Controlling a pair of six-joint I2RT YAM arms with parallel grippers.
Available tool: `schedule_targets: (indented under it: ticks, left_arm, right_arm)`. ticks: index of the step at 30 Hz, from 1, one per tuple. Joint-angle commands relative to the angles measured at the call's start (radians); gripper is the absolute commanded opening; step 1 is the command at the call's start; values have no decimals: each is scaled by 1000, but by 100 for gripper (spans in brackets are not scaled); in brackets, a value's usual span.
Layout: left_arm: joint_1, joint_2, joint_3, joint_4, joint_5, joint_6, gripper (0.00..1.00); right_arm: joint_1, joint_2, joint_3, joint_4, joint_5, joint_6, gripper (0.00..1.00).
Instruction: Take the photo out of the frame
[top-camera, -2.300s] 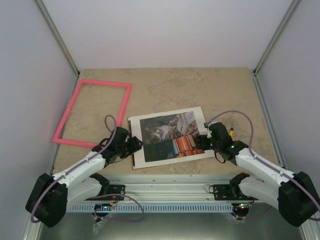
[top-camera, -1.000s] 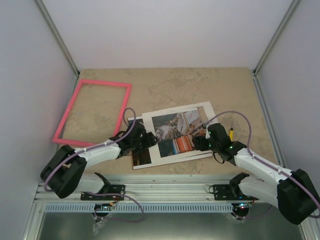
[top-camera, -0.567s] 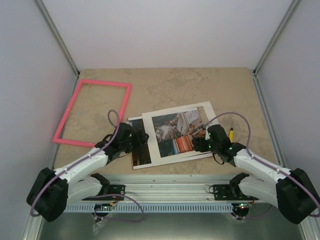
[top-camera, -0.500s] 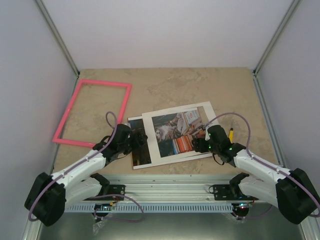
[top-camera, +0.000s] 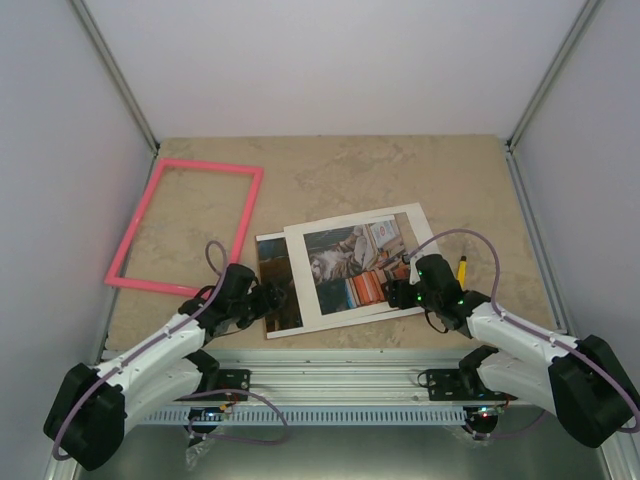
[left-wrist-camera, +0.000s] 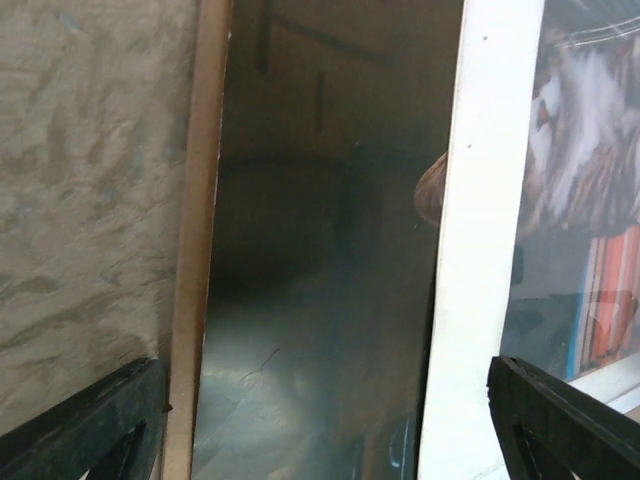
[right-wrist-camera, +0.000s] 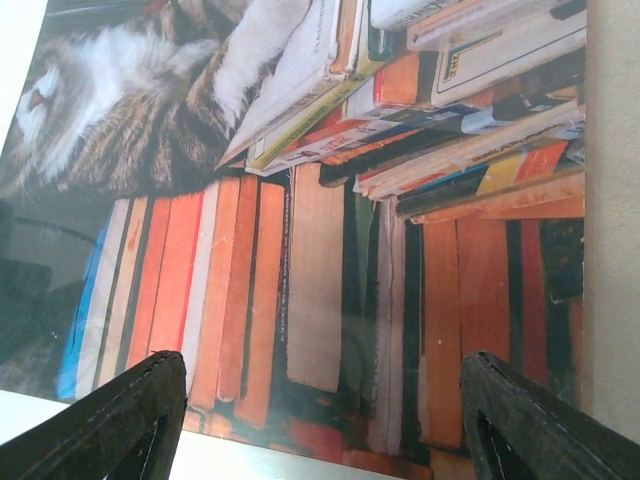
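The pink frame (top-camera: 185, 225) lies empty at the table's left. The photo (top-camera: 345, 270) of a cat among orange books lies near the front edge under a white mat (top-camera: 307, 290) that sits shifted to the right. A dark left strip of the photo (left-wrist-camera: 320, 250) is uncovered, with a thin brown backing edge (left-wrist-camera: 200, 250) beside it. My left gripper (top-camera: 275, 300) hovers open over that strip, holding nothing (left-wrist-camera: 330, 430). My right gripper (top-camera: 398, 293) stands open low over the book part of the photo (right-wrist-camera: 320, 250), fingers (right-wrist-camera: 550, 420) wide apart.
The mat's white border (left-wrist-camera: 480, 250) runs between the uncovered strip and the cat picture. Bare stone-patterned table (top-camera: 400, 170) lies behind the photo. Grey walls close in three sides, and a metal rail (top-camera: 340, 365) runs along the front edge.
The white mat has slid to the right, uncovering the photo's left strip. My left gripper has pulled back toward the front left and opened wider. The right gripper has barely moved.
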Motion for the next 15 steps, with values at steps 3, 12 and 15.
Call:
schedule_targets:
  ticks: [3,12,15]
  left_arm:
    - [6,-23,-30,-2,38,-21,90]
    - [6,15,-21,42,45,-16,90]
    - [6,59,-10,85,58,-12,90]
  right_arm:
    - [6,-12,-16,36,-6,-17,76]
    - [6,-12,-16,37,-10,-21,76]
    - [6,-12,-16,37,-12,-22,76]
